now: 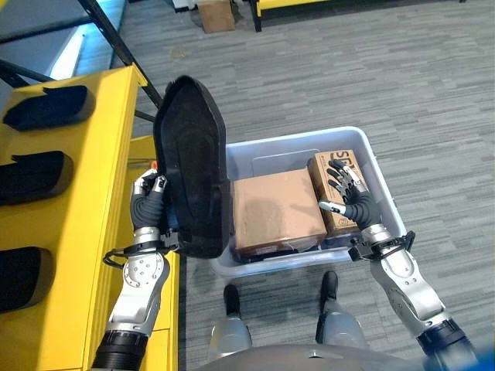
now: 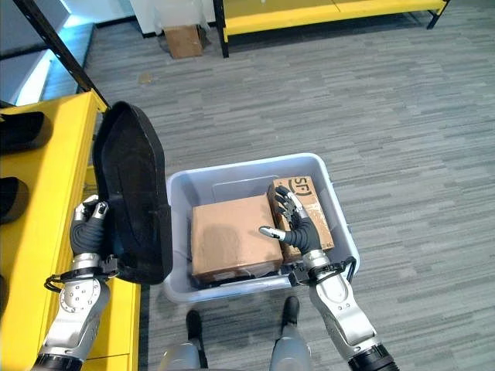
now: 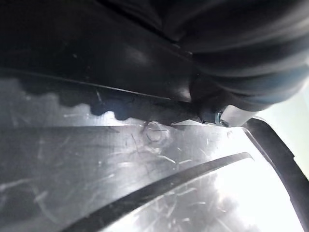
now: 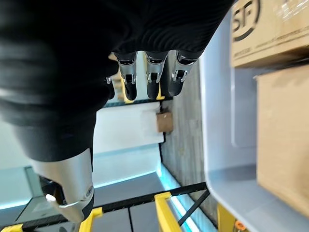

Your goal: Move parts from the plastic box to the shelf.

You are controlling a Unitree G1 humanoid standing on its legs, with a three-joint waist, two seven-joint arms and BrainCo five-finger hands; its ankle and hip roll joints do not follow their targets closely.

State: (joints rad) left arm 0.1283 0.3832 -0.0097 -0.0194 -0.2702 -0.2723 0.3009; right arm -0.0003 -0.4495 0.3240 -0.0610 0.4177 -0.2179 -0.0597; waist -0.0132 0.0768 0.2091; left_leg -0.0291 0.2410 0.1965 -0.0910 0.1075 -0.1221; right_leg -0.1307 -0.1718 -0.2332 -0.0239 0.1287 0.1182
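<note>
Silver-grey arms end in dark ribbed wrist covers (black cuffs below) and silver, dark-tipped fingers [image 2: 292,202].

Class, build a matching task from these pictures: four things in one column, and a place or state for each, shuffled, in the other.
1. black part
2. plastic box
3. right hand
4. yellow shelf

a. on the grey floor, holding cardboard boxes
b. open, above the box
c. gripped upright by the left hand
d. on the robot's left, with dark parts lying on it

Pairs: 1-c, 2-a, 3-b, 4-d
</note>
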